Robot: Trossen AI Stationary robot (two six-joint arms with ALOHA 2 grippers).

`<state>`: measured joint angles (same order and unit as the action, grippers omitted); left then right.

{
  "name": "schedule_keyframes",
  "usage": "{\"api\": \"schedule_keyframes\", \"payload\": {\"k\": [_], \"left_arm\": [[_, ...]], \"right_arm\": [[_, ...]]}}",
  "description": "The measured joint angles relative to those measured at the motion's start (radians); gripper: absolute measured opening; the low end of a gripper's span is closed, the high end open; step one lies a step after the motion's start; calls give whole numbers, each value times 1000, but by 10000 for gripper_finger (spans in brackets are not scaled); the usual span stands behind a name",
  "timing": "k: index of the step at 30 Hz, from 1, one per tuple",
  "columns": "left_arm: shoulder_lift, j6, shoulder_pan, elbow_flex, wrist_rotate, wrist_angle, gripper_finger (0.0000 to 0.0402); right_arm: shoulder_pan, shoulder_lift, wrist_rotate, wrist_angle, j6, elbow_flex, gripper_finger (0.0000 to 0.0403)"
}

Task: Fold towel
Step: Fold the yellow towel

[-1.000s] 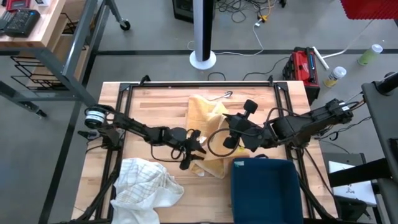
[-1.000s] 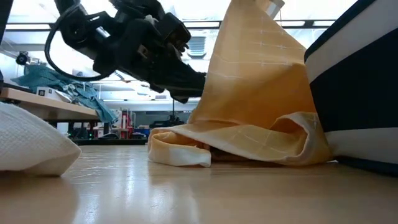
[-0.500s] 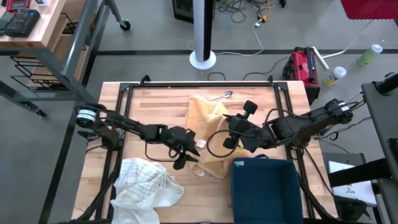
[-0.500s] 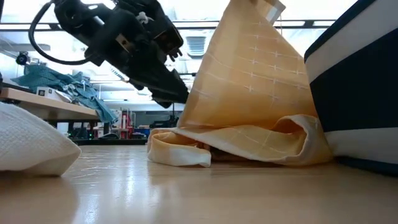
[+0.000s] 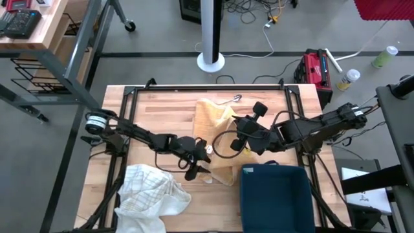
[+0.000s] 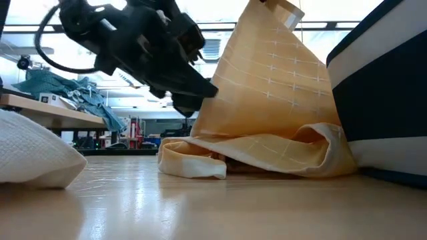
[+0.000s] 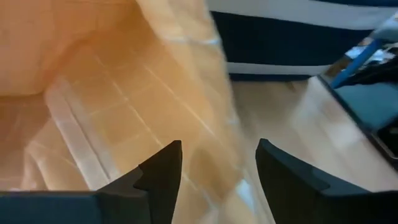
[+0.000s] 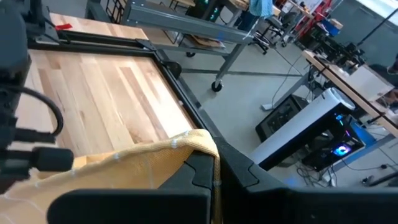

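Since a moment ago the left gripper (image 5: 196, 167) has shifted slightly beside the yellow towel (image 5: 217, 123) and its fingers (image 7: 163, 168) have spread wide, empty, with the cloth just ahead. The right gripper (image 8: 216, 163) stays pinched shut on the towel's edge, holding it up like a tent beside the dark blue bin (image 5: 277, 197). The overhead view shows the white towel (image 5: 152, 189) heaped beyond the left gripper.

Workshop or lab — bare concrete floor (image 5: 162, 45) with loose cables (image 5: 259, 16), red tool case (image 5: 315, 68), metal-framed workbenches (image 8: 186, 28) beyond.
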<state>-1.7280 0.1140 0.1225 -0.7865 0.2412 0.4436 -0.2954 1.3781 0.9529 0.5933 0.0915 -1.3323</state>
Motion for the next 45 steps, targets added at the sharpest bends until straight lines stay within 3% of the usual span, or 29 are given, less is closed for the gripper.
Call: {"api": "schedule_keyframes", "payload": {"k": [3, 5, 7, 9, 11, 18, 22, 25, 32, 37, 40, 45], "left_arm": [[-35, -23, 1, -44, -110, -2, 193], [-51, -57, 2, -76, -162, -36, 170], [-52, -96, 4, -97, -213, -110, 122], [-45, -116, 8, -111, -295, -175, 51], [-16, -130, 9, -115, -381, -234, 16], [239, -223, 38, -142, -717, -385, 1], [420, -292, 42, -236, -957, -607, 0], [511, -398, 34, -316, -1109, -664, 0], [569, -680, -55, -510, -1150, -664, 0], [520, -944, -137, -668, -1291, -637, 0], [478, -1079, -167, -771, -1302, -604, 0], [406, -1219, -157, -984, -1310, -597, 0]], "right_arm": [[2, 0, 0, 1, 3, 0, 0], [2, 0, 0, -1, 3, 0, 0], [2, 0, 0, 0, 2, 0, 0], [2, -4, 3, 1, -15, 0, 0], [1, -7, 13, 3, -37, -12, 0], [1, -33, 17, 12, -141, -101, 0], [2, -49, 18, 16, -232, -174, 0], [20, -54, 43, 3, -314, -245, 0], [115, -50, 70, -83, -557, -364, 0], [190, -41, 68, -291, -819, -442, 0], [209, -40, 54, -405, -958, -492, 0], [199, -39, 44, -380, -956, -584, 0]]}}
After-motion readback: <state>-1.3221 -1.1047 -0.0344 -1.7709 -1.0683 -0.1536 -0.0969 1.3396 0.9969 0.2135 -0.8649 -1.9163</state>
